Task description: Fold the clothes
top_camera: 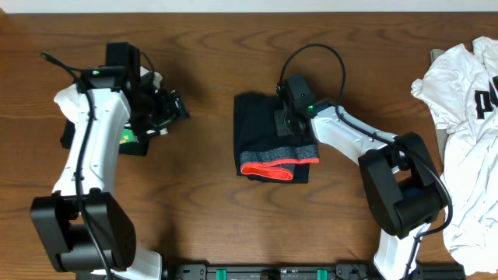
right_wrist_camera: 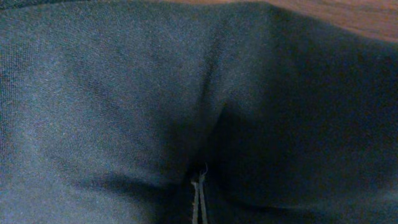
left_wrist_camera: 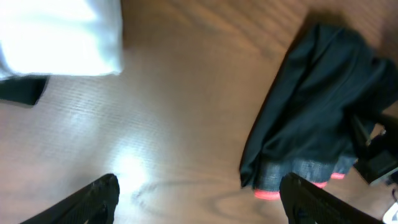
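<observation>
While the left arm reaches over a folded white shirt (left_wrist_camera: 59, 37) at the table's left, the left gripper (top_camera: 171, 107) hovers above bare wood just right of it, fingers (left_wrist_camera: 102, 199) spread wide and empty. At centre the pants (top_camera: 268, 132) lie folded in a block, red-edged waistband toward the robot. The right gripper (top_camera: 286, 117) rests on their far part, fingers (right_wrist_camera: 198, 196) pressed together against black cloth. Far right, another white shirt (top_camera: 467, 132) lies crumpled.

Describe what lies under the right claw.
The folded black pants lie under the shut right claw, whose tips touch the fabric. The table beneath the pants is covered there, so anything between them cannot be seen.
</observation>
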Robot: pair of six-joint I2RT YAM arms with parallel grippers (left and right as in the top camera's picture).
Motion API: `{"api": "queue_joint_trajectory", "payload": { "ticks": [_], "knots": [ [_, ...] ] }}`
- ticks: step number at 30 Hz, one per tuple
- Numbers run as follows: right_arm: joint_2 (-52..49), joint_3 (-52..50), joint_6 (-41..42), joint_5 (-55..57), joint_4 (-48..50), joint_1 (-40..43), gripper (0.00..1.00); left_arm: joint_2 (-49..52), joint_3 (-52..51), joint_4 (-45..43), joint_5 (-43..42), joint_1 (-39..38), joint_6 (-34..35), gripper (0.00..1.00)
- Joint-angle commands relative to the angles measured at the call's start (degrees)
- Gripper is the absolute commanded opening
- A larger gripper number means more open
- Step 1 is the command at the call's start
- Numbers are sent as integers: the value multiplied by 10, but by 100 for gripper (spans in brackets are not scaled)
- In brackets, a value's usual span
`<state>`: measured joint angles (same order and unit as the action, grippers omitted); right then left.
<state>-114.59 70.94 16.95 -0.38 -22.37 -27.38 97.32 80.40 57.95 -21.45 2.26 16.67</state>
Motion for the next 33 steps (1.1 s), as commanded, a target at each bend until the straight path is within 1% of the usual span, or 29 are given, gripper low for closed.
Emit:
{"api": "queue_joint_trajectory", "payload": {
  "ticks": [1,5,8,14,17,22,27,30,31,33],
  "knots": [
    [-22,-16,-3,16,-22,-2,1,6,-55,-58,-58,-24,15,84],
    [-22,-16,-9,16,-29,-2,1,17,-124,-178,-87,-61,38,85],
    [-22,-16,-19,16,-30,-1,1,33,-156,-239,-108,-88,43,84],
    [-22,-16,-21,16,-30,2,2,84,-162,-263,-105,-124,89,85],
    [-22,-16,-24,16,-29,2,2,115,-162,-293,-106,-142,92,85],
    [-22,-16,-25,16,-30,2,2,166,-162,-333,-138,-172,102,85],
    [-22,-16,-56,16,-32,2,4,224,-162,-370,-213,-189,133,84],
    [-22,-16,-68,17,-42,2,5,243,-162,-371,-214,-191,141,84],
    [-22,-16,-68,17,-44,2,5,247,-164,-371,-214,-191,141,83],
    [-22,-16,-68,17,-46,2,5,249,-164,-372,-213,-191,141,76]
  ]
}}
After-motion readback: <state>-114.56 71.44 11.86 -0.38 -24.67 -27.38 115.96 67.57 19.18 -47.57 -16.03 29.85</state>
